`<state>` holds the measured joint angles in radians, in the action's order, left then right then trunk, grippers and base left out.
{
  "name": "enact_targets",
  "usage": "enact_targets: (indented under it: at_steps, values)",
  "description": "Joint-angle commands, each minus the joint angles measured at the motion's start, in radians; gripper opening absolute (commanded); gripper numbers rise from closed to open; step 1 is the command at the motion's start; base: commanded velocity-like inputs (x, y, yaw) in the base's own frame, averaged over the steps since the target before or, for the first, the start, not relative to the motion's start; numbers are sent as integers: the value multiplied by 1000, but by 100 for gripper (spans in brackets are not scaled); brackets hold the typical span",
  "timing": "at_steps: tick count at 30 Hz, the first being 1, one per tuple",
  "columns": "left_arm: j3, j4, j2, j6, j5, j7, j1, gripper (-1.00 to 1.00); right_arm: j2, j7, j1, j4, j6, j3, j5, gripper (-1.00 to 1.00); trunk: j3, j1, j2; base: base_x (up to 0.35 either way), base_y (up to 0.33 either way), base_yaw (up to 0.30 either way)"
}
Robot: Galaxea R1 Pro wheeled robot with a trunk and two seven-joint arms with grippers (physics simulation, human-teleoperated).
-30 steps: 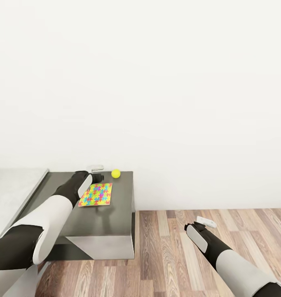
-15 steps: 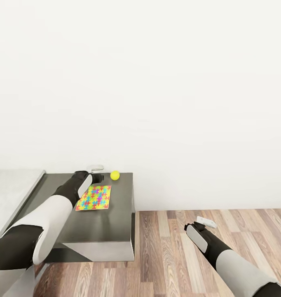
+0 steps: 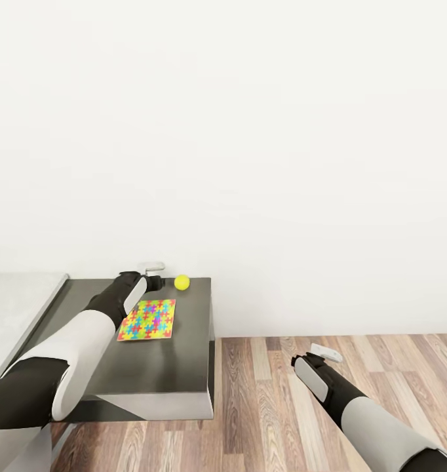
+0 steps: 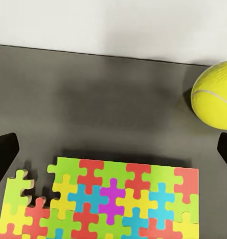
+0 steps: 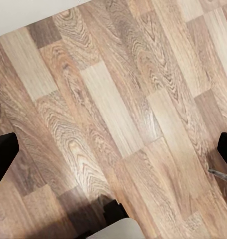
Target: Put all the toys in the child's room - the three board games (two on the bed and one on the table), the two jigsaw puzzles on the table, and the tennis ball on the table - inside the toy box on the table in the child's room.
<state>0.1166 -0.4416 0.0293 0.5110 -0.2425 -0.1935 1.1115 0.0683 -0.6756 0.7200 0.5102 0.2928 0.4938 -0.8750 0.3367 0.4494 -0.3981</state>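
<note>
Jigsaw puzzle (image 3: 147, 320), just one, lies flat on the dark grey part of the table (image 3: 164, 367). It is made of yellow, pink, blue, green and red pieces. One yellow tennis ball (image 3: 182, 282) sits on the same dark top, near the puzzle but not touching it, close to the white wall (image 3: 250, 131). In the left wrist view the puzzle (image 4: 108, 199) is cut off at the picture's edge, and one corner piece sits a little loose from the rest. The ball (image 4: 214, 94) is cut off too.

Two arms show. The left gripper (image 3: 156, 275) hangs over the table past the puzzle, beside the ball. Its fingers (image 4: 3, 154) are spread wide apart with nothing between them. The right gripper (image 3: 325, 353) is over the wood floor (image 3: 282, 406), away from the table. Its fingers (image 5: 2, 157) are wide apart too and hold nothing. No writing can be read on anything.
</note>
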Motion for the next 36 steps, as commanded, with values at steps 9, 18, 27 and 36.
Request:
enact_targets:
  at_steps: [9, 18, 27, 36]
  values:
    - [8, -2, 0, 6, -10, -9, 1, 100, 1, -7, 1, 2, 7, 8, -4, 100, 2, 1, -2, 117, 51, 0]
    - [8, -2, 2, 7, -9, -9, 1, 100, 1, -7, 1, 2, 7, 8, -4, 100, 2, 1, -2, -15, 27, 0]
    - [9, -2, 1, 7, -8, -10, 1, 100, 1, -7, 1, 2, 7, 8, -4, 100, 2, 1, -2, -59, 39, 0]
    - [9, -2, 1, 7, -6, -11, 1, 100, 0, -7, 1, 2, 8, 8, -4, 100, 3, 1, -2, 56, 1, 0]
